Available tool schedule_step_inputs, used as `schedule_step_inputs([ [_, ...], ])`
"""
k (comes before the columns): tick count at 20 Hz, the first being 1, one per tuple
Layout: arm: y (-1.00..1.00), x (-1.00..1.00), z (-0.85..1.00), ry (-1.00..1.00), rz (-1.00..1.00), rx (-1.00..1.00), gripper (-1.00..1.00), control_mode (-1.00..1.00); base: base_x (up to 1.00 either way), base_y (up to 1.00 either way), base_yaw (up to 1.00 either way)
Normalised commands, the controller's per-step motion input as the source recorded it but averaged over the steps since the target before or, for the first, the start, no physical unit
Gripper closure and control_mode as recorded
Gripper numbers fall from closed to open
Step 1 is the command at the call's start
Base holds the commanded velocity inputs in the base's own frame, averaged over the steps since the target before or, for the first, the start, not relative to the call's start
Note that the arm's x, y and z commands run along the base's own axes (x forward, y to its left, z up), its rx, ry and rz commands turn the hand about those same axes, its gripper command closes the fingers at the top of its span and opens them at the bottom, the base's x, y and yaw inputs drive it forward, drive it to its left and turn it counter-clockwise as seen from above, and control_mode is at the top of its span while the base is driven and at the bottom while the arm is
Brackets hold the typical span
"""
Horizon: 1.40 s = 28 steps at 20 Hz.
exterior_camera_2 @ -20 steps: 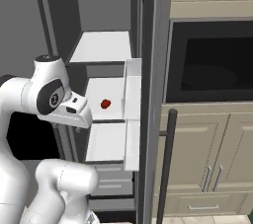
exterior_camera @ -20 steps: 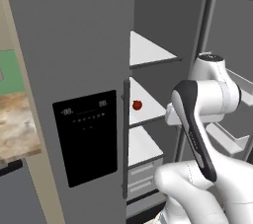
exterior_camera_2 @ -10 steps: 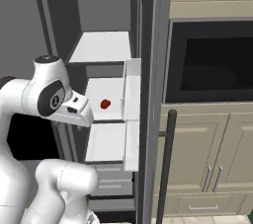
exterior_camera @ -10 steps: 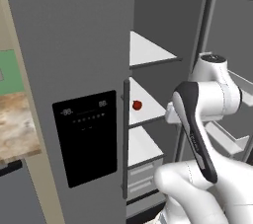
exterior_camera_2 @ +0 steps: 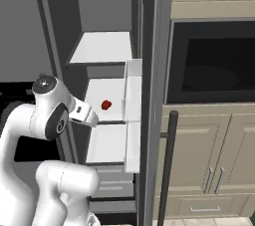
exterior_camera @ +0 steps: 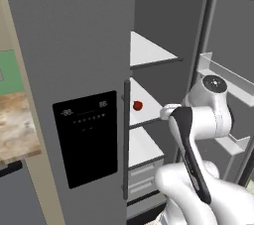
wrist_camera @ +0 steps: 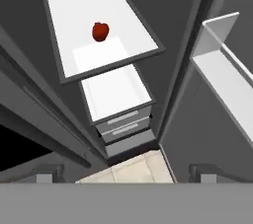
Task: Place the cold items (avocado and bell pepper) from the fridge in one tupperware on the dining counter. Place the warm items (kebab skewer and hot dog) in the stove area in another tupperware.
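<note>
The fridge (exterior_camera: 74,70) is seen with its right-hand door swung open, the black dispenser panel (exterior_camera: 85,137) set in the closed left door. Inside, white shelves are stacked one above another, and the bell pepper (exterior_camera: 137,105) is found alone on the middle shelf (exterior_camera_2: 117,101), roughly at the shelf's centre and well back from its front edge; in the hand view it lies near the middle of that shelf (wrist_camera: 99,31). Below it a lower shelf and grey drawers (wrist_camera: 123,129) are visible, with white door bins (exterior_camera_2: 133,120) lined up along the open door. The gripper (exterior_camera_2: 89,116) is held out in front of the middle shelf, short of the pepper and touching nothing, and its fingers (wrist_camera: 205,172) are spread wide apart with nothing between them. A wall oven (exterior_camera_2: 214,60) and beige cabinets (exterior_camera_2: 209,160) are placed to the right of the fridge.
</note>
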Motion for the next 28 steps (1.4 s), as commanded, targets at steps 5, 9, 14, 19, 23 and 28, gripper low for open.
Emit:
schedule_step_inputs([
  [5, 0.0, 1.0, -0.19, -0.11, 0.01, 0.0, -1.0, -1.0, 0.0, 0.0, 0.0],
  [9, 0.01, 0.99, 0.0, 0.0, 0.01, 0.0, -1.0, -1.0, 0.0, 0.0, 0.0],
  [14, 0.02, 1.0, 0.0, 0.02, 0.0, 0.0, -1.0, -1.0, 0.0, 0.0, 0.0],
  [19, 0.04, 0.87, 0.0, 0.04, 0.0, 0.0, -1.0, -1.0, 0.0, 0.0, 0.0],
  [23, 0.16, 0.58, -0.07, 0.1, 0.0, 0.0, -1.0, -1.0, 0.0, 0.0, 0.0],
  [28, 0.12, 0.57, -0.12, 0.02, 0.13, 0.0, -1.0, -1.0, 0.0, 0.0, 0.0],
])
